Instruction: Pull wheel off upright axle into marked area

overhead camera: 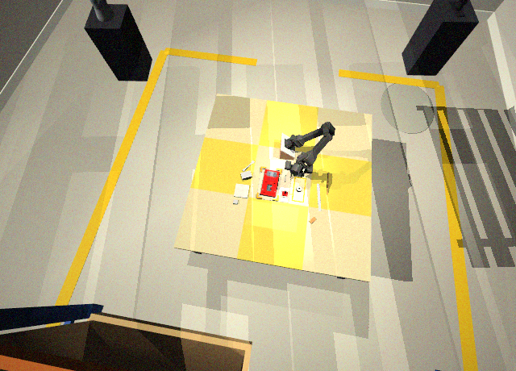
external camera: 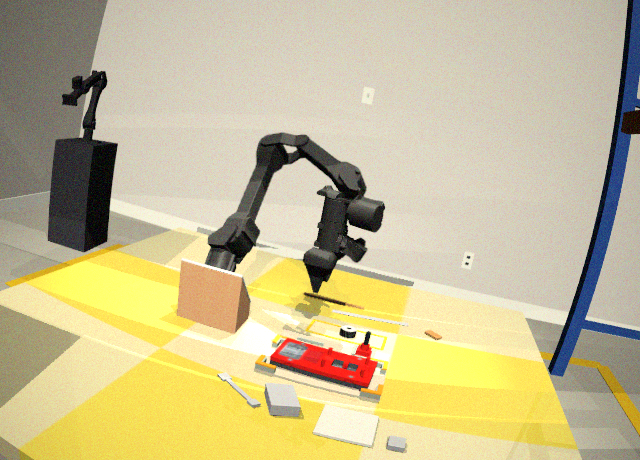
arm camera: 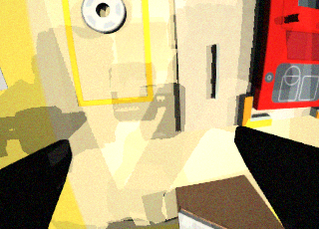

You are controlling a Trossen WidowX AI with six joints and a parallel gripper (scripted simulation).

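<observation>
The wheel (overhead camera: 298,187) (external camera: 347,331) (arm camera: 91,19) is black with a pale face and a central hole. It lies flat inside the yellow outline of the marked area (overhead camera: 304,189) (external camera: 330,323) (arm camera: 115,101). The upright axle (external camera: 367,339) is a bare black post on a red base (overhead camera: 285,193) (external camera: 363,350), outside the outline. My gripper (external camera: 316,288) (arm camera: 155,141) is wide open and empty, raised above the table and touching nothing. In the wrist view the wheel is well beyond the fingertips, at the top left. In the top view the arm hides the fingertips.
A red board (overhead camera: 269,182) (external camera: 320,359) (arm camera: 269,55) sits in a holder beside the marked area. A brown wedge block (external camera: 206,300) (arm camera: 224,194) stands near the arm's base. A white strip (external camera: 369,317), a thin dark rod (external camera: 325,298) and an orange piece (overhead camera: 312,219) (external camera: 433,334) lie beyond the area.
</observation>
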